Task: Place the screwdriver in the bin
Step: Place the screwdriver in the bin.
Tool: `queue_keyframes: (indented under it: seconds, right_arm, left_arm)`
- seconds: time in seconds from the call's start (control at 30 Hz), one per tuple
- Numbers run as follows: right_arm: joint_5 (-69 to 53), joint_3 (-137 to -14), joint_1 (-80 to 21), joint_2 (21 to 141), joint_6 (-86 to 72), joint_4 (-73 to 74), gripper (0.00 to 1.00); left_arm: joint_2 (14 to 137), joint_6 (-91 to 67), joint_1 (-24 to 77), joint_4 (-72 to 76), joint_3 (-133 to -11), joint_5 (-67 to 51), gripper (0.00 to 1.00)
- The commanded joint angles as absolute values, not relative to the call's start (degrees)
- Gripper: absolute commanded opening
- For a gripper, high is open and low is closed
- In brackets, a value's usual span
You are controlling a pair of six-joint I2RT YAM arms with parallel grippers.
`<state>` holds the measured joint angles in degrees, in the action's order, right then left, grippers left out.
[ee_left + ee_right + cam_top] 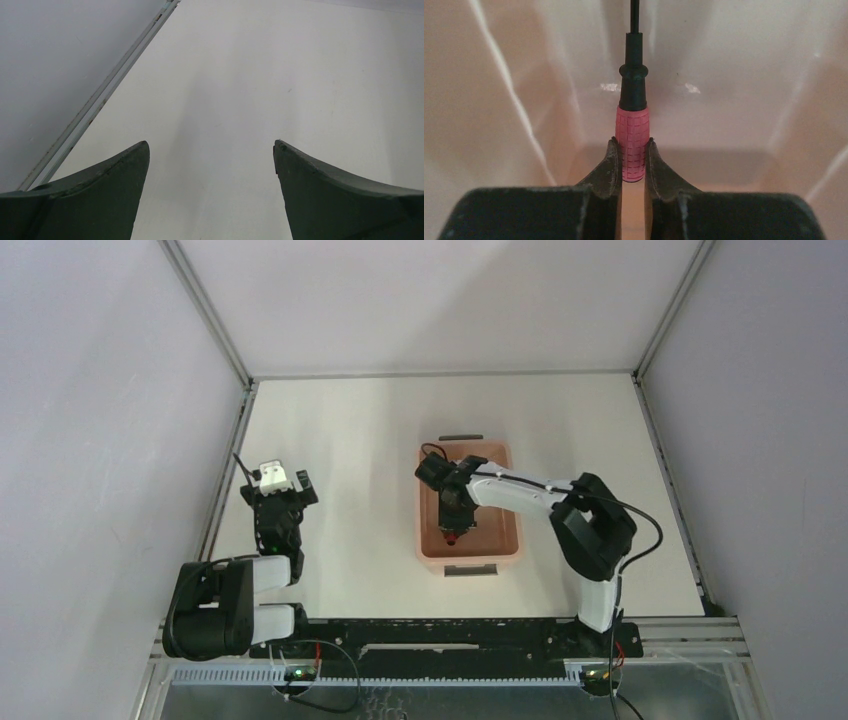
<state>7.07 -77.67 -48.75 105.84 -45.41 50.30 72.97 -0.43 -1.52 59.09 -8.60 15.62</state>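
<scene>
You are at the release step: your right gripper (631,150) is clamped on the screwdriver (632,131), its two fingers pinching the lower end of the red grip, with the black collar and thin shaft pointing away from the wrist. In the wrist view the salmon walls of the bin (749,100) close in on every side, so the tool is already inside the tub and not just above its rim. The overhead view agrees: the right gripper (452,512) reaches in over the bin (508,502), and a spot of red from the screwdriver (452,537) shows near the front left of it. You cannot tell from either view whether the tip touches the bin floor, since the shaft runs out of the top of the wrist picture. What remains looks simple: spread the jaws enough for the handle to slip free, let it drop or lie down, then lift the arm straight up so the fingers do not catch a wall or drag the tub across the table (350,440). Your left gripper (285,485) sits well apart on the left side, its jaws spread wide with nothing between them (211,145), and has no part in this.
</scene>
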Motion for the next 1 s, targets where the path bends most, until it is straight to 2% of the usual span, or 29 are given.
queue_keyframes:
  seconds: [0.0,0.17,0.47,0.7,0.87,0.97]
  right_arm:
    - [7.96,-76.82,-50.22,108.78,-46.27,45.99,0.00]
    - [7.38,-75.78,-50.68,110.69,-45.72,45.85,0.02]
    - [8.37,-78.82,-48.47,99.71,-42.80,51.89,0.39]
    - [8.71,-94.49,-43.77,93.76,-33.96,62.22,0.50]
    - [6.34,-106.80,-36.35,93.22,-26.93,66.11,0.72]
    - [5.21,-115.68,-31.07,94.56,-22.88,67.99,0.79]
  left_arm:
    - [72.33,0.36,-1.41,61.08,-10.94,14.82,0.98]
    - [72.28,0.42,-1.40,61.08,-10.93,14.80,0.98]
    - [72.32,0.40,-1.41,61.08,-10.97,14.85,0.98]
    - [72.32,0.37,-1.32,61.08,-10.96,14.81,0.98]
    - [72.30,0.41,-1.41,61.08,-10.97,14.84,0.98]
    - [72.33,0.43,-1.41,61.08,-10.95,14.78,0.98]
